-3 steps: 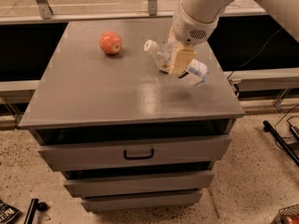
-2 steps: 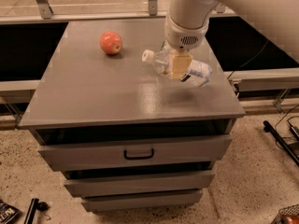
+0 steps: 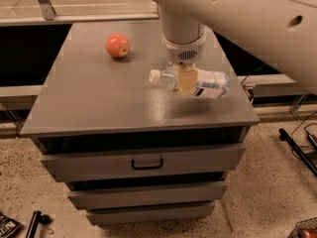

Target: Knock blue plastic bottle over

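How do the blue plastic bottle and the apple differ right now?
The blue plastic bottle is clear and long, held on its side; the apple is red and round. The pincer is at the bottle; the apple sits apart, untouched. Only the apple is on the cabinet top.

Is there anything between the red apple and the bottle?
No, just bare gray cabinet top between the apple and the blue plastic bottle, in the camera view. The claw sits at the bottle's middle.

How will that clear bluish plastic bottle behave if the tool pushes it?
Held on its side above the grey cabinet top, the clear bluish plastic bottle would probably move along with the tool, not tip. It seems thin-walled, so likely light. The tool is around its middle.
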Motion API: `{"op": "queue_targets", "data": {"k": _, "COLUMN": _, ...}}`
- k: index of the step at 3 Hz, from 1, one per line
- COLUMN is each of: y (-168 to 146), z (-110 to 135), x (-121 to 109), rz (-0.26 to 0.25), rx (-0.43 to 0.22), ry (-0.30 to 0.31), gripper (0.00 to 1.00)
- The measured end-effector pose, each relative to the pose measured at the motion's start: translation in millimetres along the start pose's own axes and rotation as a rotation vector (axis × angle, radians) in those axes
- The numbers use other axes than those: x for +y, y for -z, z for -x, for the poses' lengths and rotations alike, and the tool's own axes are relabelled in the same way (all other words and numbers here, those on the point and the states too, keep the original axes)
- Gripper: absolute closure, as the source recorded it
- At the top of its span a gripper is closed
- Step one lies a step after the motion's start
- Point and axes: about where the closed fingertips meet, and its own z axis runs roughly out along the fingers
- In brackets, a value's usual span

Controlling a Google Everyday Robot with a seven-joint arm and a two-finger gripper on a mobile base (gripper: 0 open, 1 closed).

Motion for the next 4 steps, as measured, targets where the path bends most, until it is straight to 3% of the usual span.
{"op": "queue_targets", "data": {"k": 2, "y": -5.0, "z": 14.3, "x": 17.8, "rz": 0.053, "rx": 0.045, "ry": 0.000, "gripper": 1.00}}
{"op": "queue_targets", "data": {"k": 4, "y": -23.8, "z": 32.6, "x": 27.0, "rz": 0.095, "rx": 0.076, "ry": 0.017, "gripper": 0.59}}
